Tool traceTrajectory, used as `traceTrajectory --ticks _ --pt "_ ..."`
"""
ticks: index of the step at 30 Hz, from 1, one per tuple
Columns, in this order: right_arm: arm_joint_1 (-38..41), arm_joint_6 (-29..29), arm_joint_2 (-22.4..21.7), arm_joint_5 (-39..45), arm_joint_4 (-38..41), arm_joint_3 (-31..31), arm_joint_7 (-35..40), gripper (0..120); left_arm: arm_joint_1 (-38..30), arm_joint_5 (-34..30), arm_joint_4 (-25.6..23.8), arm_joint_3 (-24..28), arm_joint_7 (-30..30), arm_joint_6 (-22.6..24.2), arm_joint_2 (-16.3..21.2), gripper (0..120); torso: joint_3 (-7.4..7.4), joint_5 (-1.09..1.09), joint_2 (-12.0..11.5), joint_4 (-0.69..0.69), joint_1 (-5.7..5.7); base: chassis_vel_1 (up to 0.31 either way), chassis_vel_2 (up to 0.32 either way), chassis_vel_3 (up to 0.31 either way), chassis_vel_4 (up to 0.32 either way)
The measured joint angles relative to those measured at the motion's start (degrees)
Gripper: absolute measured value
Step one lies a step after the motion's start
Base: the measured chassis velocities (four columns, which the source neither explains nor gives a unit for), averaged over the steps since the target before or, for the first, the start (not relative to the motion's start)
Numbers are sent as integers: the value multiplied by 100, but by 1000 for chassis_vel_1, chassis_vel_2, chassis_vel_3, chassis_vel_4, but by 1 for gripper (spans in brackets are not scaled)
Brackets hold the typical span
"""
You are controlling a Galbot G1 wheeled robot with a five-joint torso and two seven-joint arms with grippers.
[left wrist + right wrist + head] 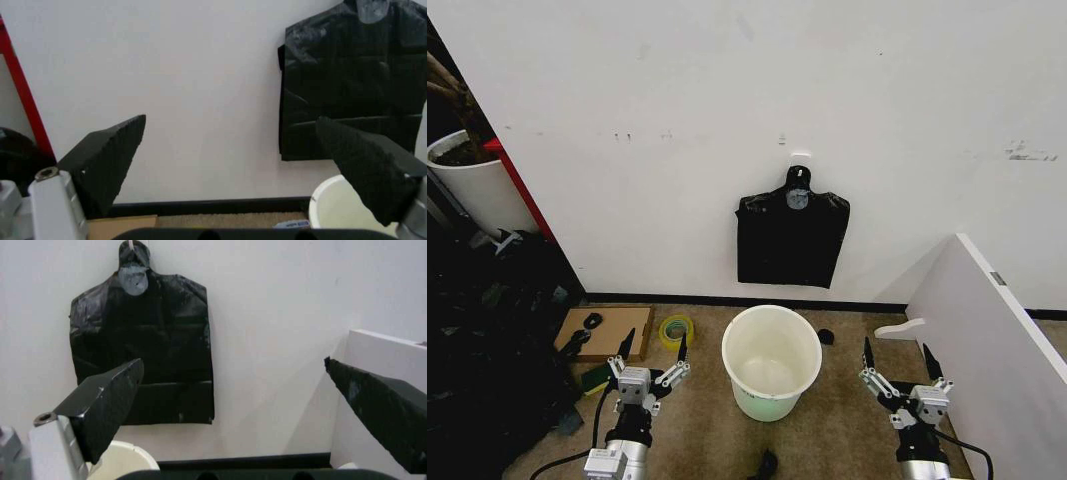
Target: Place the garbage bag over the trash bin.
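I see the trash bin (pixel 772 362) standing upright on the carpet floor (pixel 847 420), mouth up, with nothing visible inside. Above and behind the bin, a flat black bag bundle (pixel 789 240) hangs on the white wall (pixel 677 150) from a hook (pixel 799 160), its long axis vertical and tabbed top up. My left tool (pixel 654 349) hovers just left of the bin, fingers spread wide and holding nothing. My right tool (pixel 896 361) hovers right of the bin, also wide and holding nothing. Left of the bin lie a tape roll (pixel 676 329) and a cardboard piece (pixel 603 331). A white panel (pixel 992 340) leans right of the bin. Far left of it, dark clutter is hard to make out.
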Motion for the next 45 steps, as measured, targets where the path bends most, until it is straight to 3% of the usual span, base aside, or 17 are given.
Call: traceTrajectory --ticks 18,22,27,31,36,45 --pt "561 -403 -278 461 -334 -98 -12 100 -99 -51 169 18 -4 -113 45 100 0 1 0 0 0 0 0 0 0" --pt "1069 -594 -430 882 -583 -165 -32 100 -229 -172 238 46 17 -118 133 100 0 0 0 -3 0 0 0 0 0" --pt "1976 -809 -714 1416 -1022 -299 -168 100 -213 -219 258 70 75 -167 129 100 1 2 0 3 0 0 0 0 0" --pt "2394 -1028 -870 1917 -1159 -379 -294 100 -276 -279 313 114 111 -169 188 100 1 -1 0 -5 0 0 0 0 0" --pt "3225 -1433 -1168 2849 -1557 -745 -514 100 -181 -296 324 12 163 -254 150 100 1 1 0 1 0 0 0 0 0" --pt "4246 -1636 -1341 3597 -2355 -1183 -1006 100 -112 -296 336 -100 213 -379 96 99 1 2 0 0 1 0 0 0 0"
